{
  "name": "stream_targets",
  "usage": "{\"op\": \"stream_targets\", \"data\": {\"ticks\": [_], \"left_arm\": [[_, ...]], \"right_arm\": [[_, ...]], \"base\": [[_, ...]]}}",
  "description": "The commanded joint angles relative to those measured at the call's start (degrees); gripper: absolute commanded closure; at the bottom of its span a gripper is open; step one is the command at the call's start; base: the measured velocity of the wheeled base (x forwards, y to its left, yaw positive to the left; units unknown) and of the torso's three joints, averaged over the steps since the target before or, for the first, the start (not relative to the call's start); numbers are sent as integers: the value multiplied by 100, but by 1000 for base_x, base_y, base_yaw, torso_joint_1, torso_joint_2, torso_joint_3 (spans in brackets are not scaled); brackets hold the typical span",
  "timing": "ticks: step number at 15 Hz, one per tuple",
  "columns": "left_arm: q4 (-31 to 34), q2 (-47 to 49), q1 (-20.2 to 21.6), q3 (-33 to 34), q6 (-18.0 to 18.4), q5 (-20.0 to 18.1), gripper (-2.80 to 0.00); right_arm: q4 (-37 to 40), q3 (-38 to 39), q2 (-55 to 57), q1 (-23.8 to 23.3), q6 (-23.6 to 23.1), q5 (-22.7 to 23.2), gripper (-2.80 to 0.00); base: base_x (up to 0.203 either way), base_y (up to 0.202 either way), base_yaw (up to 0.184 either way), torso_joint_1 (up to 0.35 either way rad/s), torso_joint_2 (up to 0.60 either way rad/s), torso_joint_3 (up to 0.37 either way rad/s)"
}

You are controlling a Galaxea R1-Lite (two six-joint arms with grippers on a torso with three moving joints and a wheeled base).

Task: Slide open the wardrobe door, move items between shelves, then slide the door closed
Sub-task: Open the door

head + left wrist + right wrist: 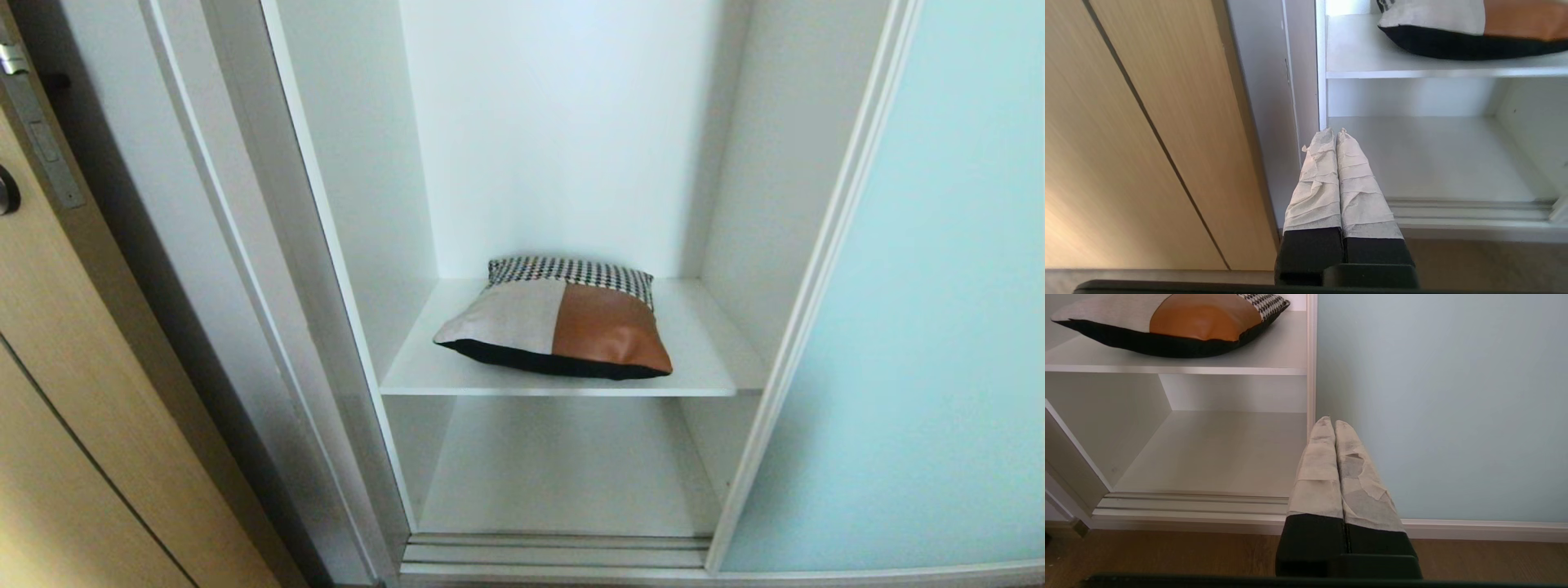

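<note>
Head view: cushion flat on shelf, long axis left-right, houndstooth edge rearward; both tools closed, empty.

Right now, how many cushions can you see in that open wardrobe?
1. The patchwork cushion lies flat on the upper shelf. The lower shelf holds none. The sliding door covers the wardrobe's right side, so more may be hidden.

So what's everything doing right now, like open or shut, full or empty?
Sliding door: slid open to the right.
Cushion: lying flat on the upper shelf.
Lower shelf: nothing on it.
Left gripper: fingers shut, holding nothing.
Right gripper: fingers shut, holding nothing.
</note>
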Motion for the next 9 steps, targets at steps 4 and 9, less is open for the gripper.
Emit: {"op": "stream_targets", "data": {"ticks": [4,9], "left_arm": [[22,11,1,11,-112,34,0],[-13,11,1,20,-221,30,0]], "right_arm": [[-1,2,7,-4,4,-4,0],[-1,0,7,5,4,-4,0]], "base": [[0,0,0,0,0,0],[0,0,0,0,0,0]]}}
